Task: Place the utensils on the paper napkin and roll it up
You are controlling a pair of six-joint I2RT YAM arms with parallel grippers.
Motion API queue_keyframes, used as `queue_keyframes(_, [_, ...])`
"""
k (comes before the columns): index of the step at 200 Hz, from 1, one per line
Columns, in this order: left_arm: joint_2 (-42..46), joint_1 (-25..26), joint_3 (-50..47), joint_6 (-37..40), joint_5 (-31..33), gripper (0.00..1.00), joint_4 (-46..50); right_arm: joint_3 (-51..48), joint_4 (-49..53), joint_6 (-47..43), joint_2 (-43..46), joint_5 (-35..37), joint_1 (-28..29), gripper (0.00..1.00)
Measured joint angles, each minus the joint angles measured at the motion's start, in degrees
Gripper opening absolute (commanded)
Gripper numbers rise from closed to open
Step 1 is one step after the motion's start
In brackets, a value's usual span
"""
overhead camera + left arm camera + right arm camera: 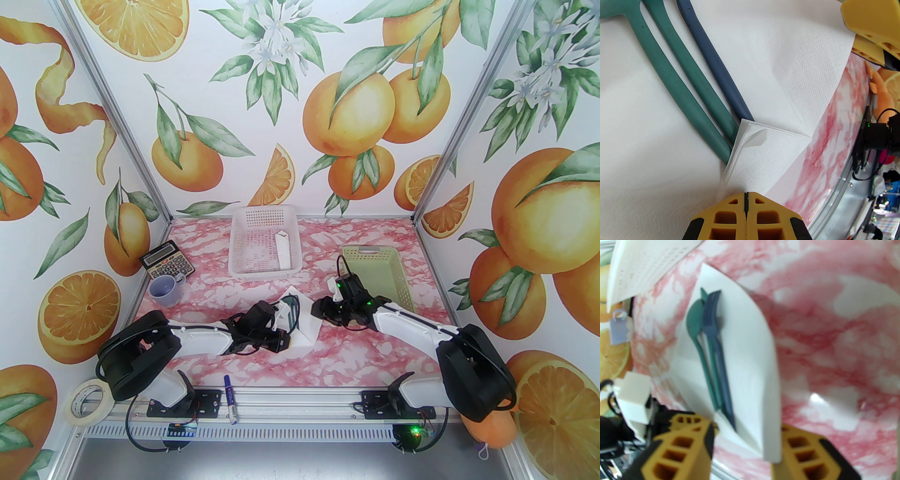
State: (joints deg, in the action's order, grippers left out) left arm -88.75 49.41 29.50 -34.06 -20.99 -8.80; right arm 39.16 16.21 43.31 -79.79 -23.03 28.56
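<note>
Utensils [693, 78] had their heads cut off at the left wrist view's top edge, handle ends hidden under a folded napkin [764, 152] corner, left gripper [746, 194] cropped at the bottom edge, right wrist view was blurred, right gripper [748, 434] fingers cropped below, fork tines indistinct.

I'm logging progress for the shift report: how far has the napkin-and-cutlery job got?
Done: the utensils lie side by side on the paper napkin. In hand: the left tool is shut on the corner folded over their handles, and the right tool is open around the raised side edge. Left: the napkin is not yet rolled around them.
</note>
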Motion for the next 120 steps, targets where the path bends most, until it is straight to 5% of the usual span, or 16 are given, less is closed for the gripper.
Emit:
queue_keyframes(61, [0.0,0.0,0.0,0.1,0.0,0.0,0.0,1.6,5.2,-3.4,0.0,3.7,-0.1,0.03])
queue_keyframes(120, [0.0,0.0,0.0,0.1,0.0,0.0,0.0,2.0,7.4,-5.3,-2.0,7.3,-0.1,0.01])
